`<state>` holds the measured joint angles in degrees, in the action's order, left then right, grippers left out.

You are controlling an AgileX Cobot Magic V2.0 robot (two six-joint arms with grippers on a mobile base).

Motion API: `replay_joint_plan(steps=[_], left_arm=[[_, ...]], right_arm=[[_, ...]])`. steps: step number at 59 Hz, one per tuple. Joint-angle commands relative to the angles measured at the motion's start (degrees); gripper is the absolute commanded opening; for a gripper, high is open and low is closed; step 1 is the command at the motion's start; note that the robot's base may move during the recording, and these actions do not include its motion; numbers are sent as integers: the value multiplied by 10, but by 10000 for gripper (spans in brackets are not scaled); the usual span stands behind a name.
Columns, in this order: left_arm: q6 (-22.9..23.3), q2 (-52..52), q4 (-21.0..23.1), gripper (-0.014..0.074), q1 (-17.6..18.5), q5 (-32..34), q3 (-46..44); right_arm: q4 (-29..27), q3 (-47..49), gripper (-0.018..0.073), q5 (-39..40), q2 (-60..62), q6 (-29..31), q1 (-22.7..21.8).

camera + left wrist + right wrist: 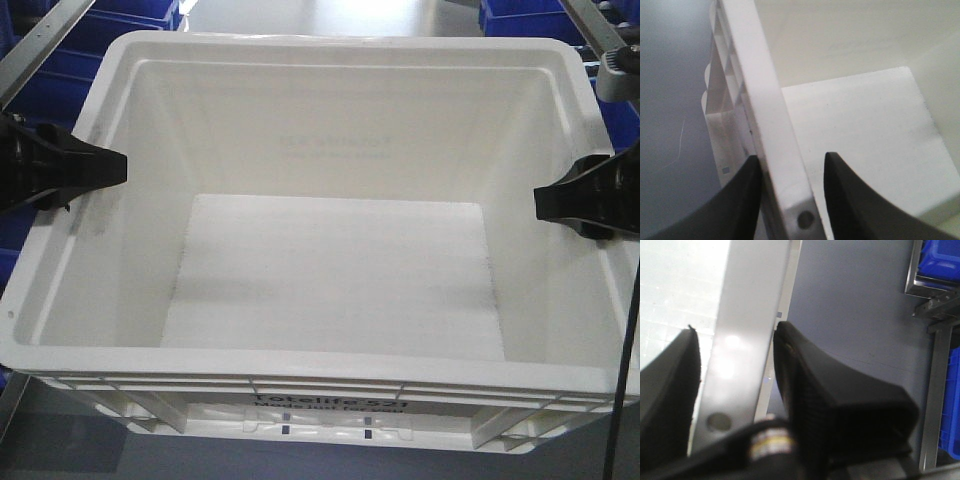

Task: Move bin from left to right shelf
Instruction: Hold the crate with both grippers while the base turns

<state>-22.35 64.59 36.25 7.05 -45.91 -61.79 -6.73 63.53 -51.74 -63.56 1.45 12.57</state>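
**Between the two arms: bin gripped by both side rims**

The bin (330, 280) sits square and close before the front camera, empty, with its printed side nearest. The left jaws straddle the left rim, one inside the wall and one outside. The right jaws do the same on the right rim. Both pairs look clenched on the bin, though a thin gap on the inner side in each wrist view leaves the firmness of the pinch uncertain.

Gripping opposite rims near mid-length probably keeps the load level and stops it swinging. Only grey floor (60, 440) shows under the bin, so it is likely carried in the air. Blue totes (55, 100) stand behind it and a rack frame (934, 390) to its right. Only a few of the right shelf's rollers are in view, and the bin is not on them, so the placing is not yet done.
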Motion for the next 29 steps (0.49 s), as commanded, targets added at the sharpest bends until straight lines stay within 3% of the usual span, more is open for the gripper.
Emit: replay_joint_plan(steps=[1, 29], left_arm=[[-29, -23, 72, -6, 10, 8, -23], [-29, -23, 72, -6, 10, 8, -23]], right_arm=[[-16, 26, -5, 71, 12, -2, 0], [-16, 26, -5, 70, 12, -2, 0]])
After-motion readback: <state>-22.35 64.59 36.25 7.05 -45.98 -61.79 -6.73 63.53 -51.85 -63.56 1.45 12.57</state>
